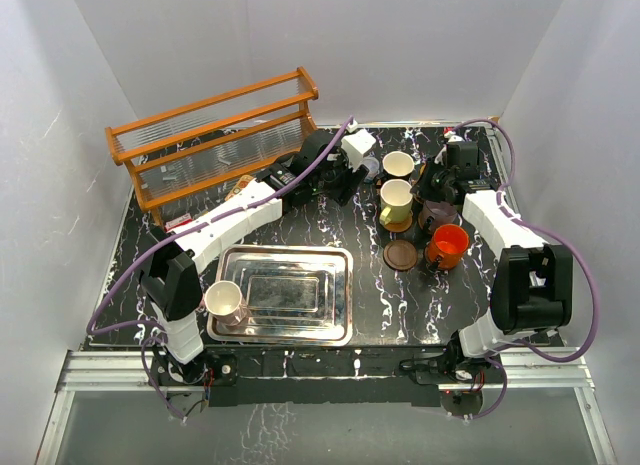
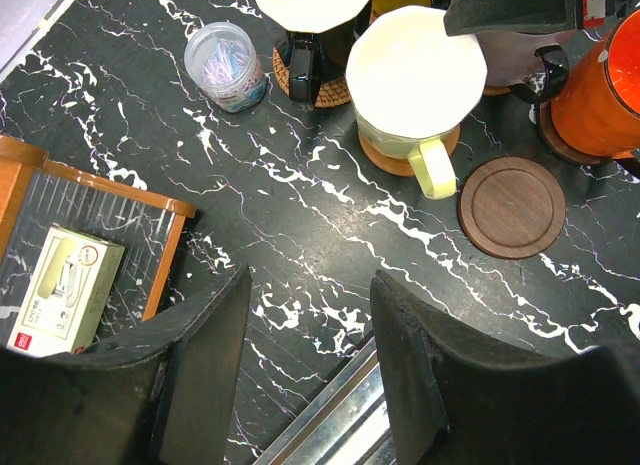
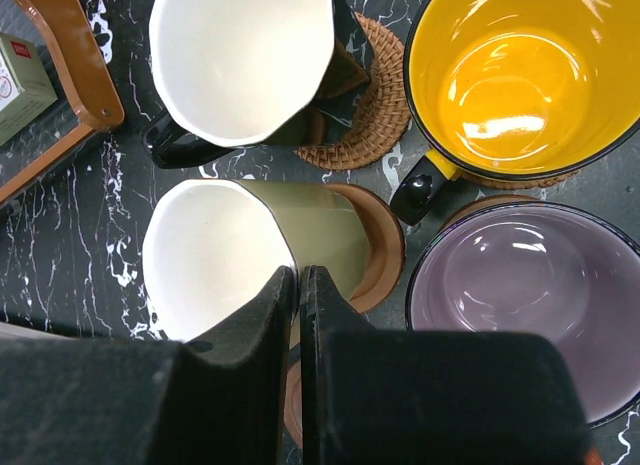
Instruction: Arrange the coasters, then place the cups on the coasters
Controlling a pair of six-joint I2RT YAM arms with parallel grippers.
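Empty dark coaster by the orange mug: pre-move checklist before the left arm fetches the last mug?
1. Dark brown coaster bare and lying flat: ok.
2. Left gripper open, nothing in it: ok.
3. Pale pink mug upright at the left edge of the metal tray, on no coaster: not ok.
4. Room around the coaster: the handle of the olive mug and the red-orange mug stand close to it: cannot tell.
5. Right gripper shut on the rim of the olive mug; out of the left arm's way: cannot tell.
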